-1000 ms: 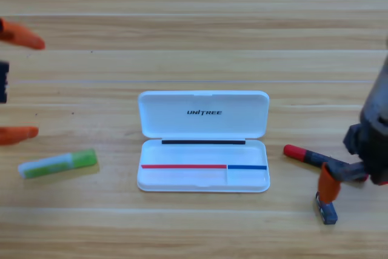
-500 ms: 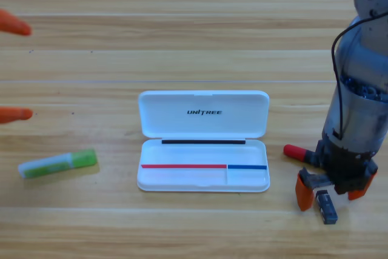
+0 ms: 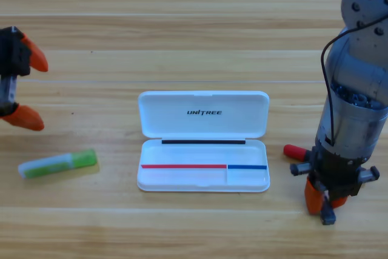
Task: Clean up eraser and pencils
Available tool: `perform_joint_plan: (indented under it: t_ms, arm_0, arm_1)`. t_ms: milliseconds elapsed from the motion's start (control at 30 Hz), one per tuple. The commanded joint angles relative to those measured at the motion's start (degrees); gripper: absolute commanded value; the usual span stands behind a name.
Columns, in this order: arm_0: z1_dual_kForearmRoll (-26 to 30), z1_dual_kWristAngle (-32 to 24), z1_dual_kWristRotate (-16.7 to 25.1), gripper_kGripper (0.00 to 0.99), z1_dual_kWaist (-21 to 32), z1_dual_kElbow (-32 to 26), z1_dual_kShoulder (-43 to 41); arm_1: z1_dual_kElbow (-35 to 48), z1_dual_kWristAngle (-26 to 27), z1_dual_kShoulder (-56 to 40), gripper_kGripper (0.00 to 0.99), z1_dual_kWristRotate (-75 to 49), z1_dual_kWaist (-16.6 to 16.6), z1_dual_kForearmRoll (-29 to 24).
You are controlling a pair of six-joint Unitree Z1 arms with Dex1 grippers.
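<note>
The eraser [image 3: 328,214], a small dark block, lies on the table at the lower right, with only its near end showing. My right gripper [image 3: 325,200] points straight down over it, an orange jaw tight against each side, shut on it. The black marker is mostly hidden behind that arm, and only its red cap [image 3: 293,150] shows. At the lower left lies the light-green stick [image 3: 57,164]. My left gripper [image 3: 27,87] hangs open at the left edge, above and left of the green stick, holding nothing.
The white UNITREE case [image 3: 203,127] lies open in the middle, its tray [image 3: 245,178] holding nothing. The grey right arm [image 3: 357,83] stands tall over the table's right side.
The right gripper has come down over the eraser and its jaws have narrowed onto it. The left gripper has moved right, further into view.
</note>
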Motion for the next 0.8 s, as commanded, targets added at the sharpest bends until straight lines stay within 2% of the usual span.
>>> perform_joint_plan:
  t_ms: [33,200,400,500,600,700,800]
  arm_0:
    - [-0.04,-1.29,0.44,0.919,7.17,-0.09,7.39]
    - [-3.29,0.29,-1.41,0.922,8.75,1.58,11.08]
    - [-9.18,2.67,-3.95,0.937,8.66,5.62,13.37]
    - [-11.99,3.46,-5.10,0.933,7.34,7.91,13.89]
    - [-13.92,3.99,-6.06,0.928,5.94,10.19,14.07]
    - [-14.80,4.25,-6.77,0.930,5.32,11.51,14.33]
    - [-15.68,4.16,-6.86,0.931,4.97,12.66,14.86]
  arm_1:
    - [1.35,0.46,5.33,0.020,-0.41,1.63,-1.97]
    - [1.61,0.64,3.83,0.000,-3.49,1.63,-0.74]
    - [-7.18,0.73,0.32,0.000,-16.41,1.63,11.91]
    - [-11.66,0.37,-0.65,0.000,-23.35,2.60,15.52]
    - [-13.42,0.20,-1.18,0.000,-27.57,3.30,16.31]
    - [-16.76,2.31,-0.12,0.000,-42.69,4.53,19.29]
    - [-19.57,3.45,1.55,0.000,-52.80,5.76,21.23]
